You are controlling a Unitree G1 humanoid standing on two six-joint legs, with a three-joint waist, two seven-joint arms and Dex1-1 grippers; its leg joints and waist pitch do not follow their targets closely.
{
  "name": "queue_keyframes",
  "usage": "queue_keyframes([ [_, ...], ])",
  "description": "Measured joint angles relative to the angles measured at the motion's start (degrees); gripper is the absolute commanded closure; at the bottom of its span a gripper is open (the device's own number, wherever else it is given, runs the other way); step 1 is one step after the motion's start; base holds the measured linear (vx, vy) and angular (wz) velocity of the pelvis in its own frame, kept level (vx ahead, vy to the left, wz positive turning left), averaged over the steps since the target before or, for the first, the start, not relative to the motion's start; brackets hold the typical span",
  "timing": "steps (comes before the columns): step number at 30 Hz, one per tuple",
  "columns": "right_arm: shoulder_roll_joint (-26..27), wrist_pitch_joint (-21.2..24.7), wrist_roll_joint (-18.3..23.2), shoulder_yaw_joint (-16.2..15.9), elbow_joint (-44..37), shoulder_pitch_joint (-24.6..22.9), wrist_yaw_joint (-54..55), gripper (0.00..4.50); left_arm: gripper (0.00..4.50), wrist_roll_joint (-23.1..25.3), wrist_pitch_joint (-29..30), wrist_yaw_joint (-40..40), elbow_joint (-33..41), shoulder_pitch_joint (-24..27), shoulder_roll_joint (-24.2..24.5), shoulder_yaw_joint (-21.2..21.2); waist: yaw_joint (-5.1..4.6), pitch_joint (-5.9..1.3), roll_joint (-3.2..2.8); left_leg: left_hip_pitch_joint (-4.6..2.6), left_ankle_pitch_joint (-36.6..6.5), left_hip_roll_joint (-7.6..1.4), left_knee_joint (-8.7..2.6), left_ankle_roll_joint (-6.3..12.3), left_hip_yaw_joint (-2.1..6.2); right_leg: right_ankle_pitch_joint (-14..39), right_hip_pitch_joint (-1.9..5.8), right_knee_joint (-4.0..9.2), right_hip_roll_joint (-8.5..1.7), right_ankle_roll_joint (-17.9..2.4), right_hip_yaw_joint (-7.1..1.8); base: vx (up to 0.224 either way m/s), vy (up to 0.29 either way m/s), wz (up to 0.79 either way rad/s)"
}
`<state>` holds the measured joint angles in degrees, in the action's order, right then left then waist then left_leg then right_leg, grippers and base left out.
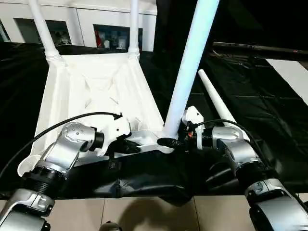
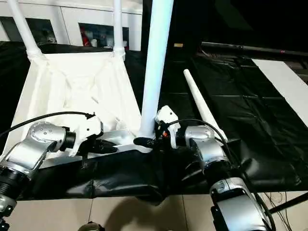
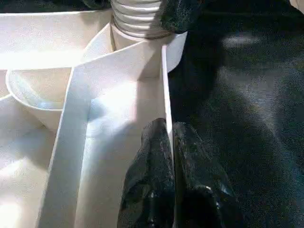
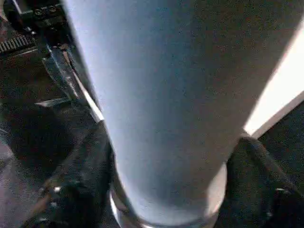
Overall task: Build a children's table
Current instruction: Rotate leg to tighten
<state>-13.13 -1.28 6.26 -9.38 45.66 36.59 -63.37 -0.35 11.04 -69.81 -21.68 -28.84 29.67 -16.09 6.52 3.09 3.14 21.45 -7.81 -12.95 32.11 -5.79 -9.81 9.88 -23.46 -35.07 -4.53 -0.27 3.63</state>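
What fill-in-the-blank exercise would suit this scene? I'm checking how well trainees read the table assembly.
1. The tabletop lies with its ribbed underside facing ____.
2. The left gripper is pinched shut on the tabletop's near ____.
3. The right gripper's fingers stand either side of the ____ leg at the near corner socket.
4. One loose leg lies on the ____ sheet.

Missing words: up; rim; upright; black
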Motion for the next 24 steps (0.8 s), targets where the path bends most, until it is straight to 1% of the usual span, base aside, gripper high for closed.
queue_keyframes([
  [2,0.0,0.0,0.1,0.0,-0.1,-0.1,0.1,1.66,4.5,0.0,0.0,0.0,0.0,0.0,0.0,0.0,0.01,0.0,0.01,0.0,0.0,0.0,0.01,0.0,0.0,0.0,0.0,-0.01,0.0,0.0,0.0,0.0,0.0,0.0],
  [3,0.0,0.0,0.1,0.0,-0.3,-0.3,0.3,1.78,4.5,0.0,-0.1,0.0,-0.1,0.0,0.0,0.0,0.04,0.0,0.02,0.0,0.0,0.0,0.02,0.0,0.0,0.0,0.0,-0.01,0.0,0.0,0.0,0.0,0.0,0.0],
  [8,0.2,0.0,0.3,0.0,-0.5,-0.6,0.6,1.84,4.5,0.0,-0.3,0.0,-0.3,0.0,0.0,0.0,0.02,0.0,0.03,0.0,0.0,0.0,0.02,0.0,0.0,0.0,0.0,-0.03,0.0,0.0,0.0,0.0,0.0,0.0],
  [11,2.4,-0.3,0.3,1.7,1.2,-0.6,6.1,1.85,4.5,0.4,-0.6,2.3,-1.7,-0.5,-0.4,0.1,-0.33,-0.03,0.08,-0.07,0.0,-0.01,0.08,-0.01,0.0,0.0,0.01,-0.11,0.0,0.0,-0.01,0.0,0.0,0.0],
  [14,6.0,-1.4,0.2,4.1,5.7,1.1,18.1,1.85,4.5,2.3,0.0,7.8,-3.9,-2.0,-2.9,0.3,-1.22,-0.04,0.09,-0.27,0.0,0.01,0.17,-0.05,0.01,0.0,0.1,-0.18,0.0,0.0,-0.07,0.0,0.0,0.0],
  [15,7.6,-1.4,0.2,5.1,7.7,2.3,23.8,1.85,4.5,3.1,1.5,10.5,-4.8,-3.0,-4.4,0.3,-1.51,-0.04,0.09,-0.29,0.1,0.01,0.16,-0.08,0.02,0.1,0.09,-0.18,0.0,0.2,-0.06,0.0,0.0,0.0],
  [16,8.3,-1.3,0.2,5.6,8.6,2.9,26.7,1.85,4.5,3.5,2.2,11.8,-5.1,-3.4,-5.2,0.3,-1.63,-0.04,0.09,-0.3,0.1,0.01,0.16,-0.09,0.03,0.1,0.07,-0.17,0.0,0.2,-0.05,0.0,0.0,0.0],
  [17,8.8,-1.3,0.4,5.9,9.7,3.3,29.3,1.85,4.5,3.6,3.4,13.6,-5.4,-3.7,-6.2,0.4,-1.63,-0.04,0.09,-0.37,0.1,0.01,0.15,-0.09,0.04,0.1,0.09,-0.16,0.0,0.2,-0.05,0.0,0.0,0.0],
  [18,10.6,-1.2,0.5,7.8,11.7,4.7,35.4,1.85,4.5,4.4,5.7,16.6,-6.7,-5.2,-8.4,0.5,-1.66,-0.04,0.08,-0.4,0.1,0.02,0.21,-0.09,0.04,0.1,0.09,-0.23,0.0,0.2,-0.06,0.0,0.0,0.0],
  [21,12.7,-0.4,1.4,10.8,15.3,7.7,47.1,1.85,4.5,5.1,10.5,23.1,-8.7,-7.6,-13.6,0.5,-1.53,-0.06,0.06,-0.38,0.1,0.05,0.23,-0.09,0.04,0.1,0.1,-0.2,-0.01,0.2,-0.09,0.0,0.0,0.0],
  [24,14.0,-0.9,1.5,12.4,18.0,9.8,56.1,1.85,4.5,5.4,11.6,28.2,-10.9,-9.2,-17.6,0.6,-1.14,-0.11,-0.06,-0.31,0.0,0.13,0.14,-0.08,0.01,0.1,0.11,-0.18,-0.07,0.2,-0.16,0.0,0.0,0.0],
])
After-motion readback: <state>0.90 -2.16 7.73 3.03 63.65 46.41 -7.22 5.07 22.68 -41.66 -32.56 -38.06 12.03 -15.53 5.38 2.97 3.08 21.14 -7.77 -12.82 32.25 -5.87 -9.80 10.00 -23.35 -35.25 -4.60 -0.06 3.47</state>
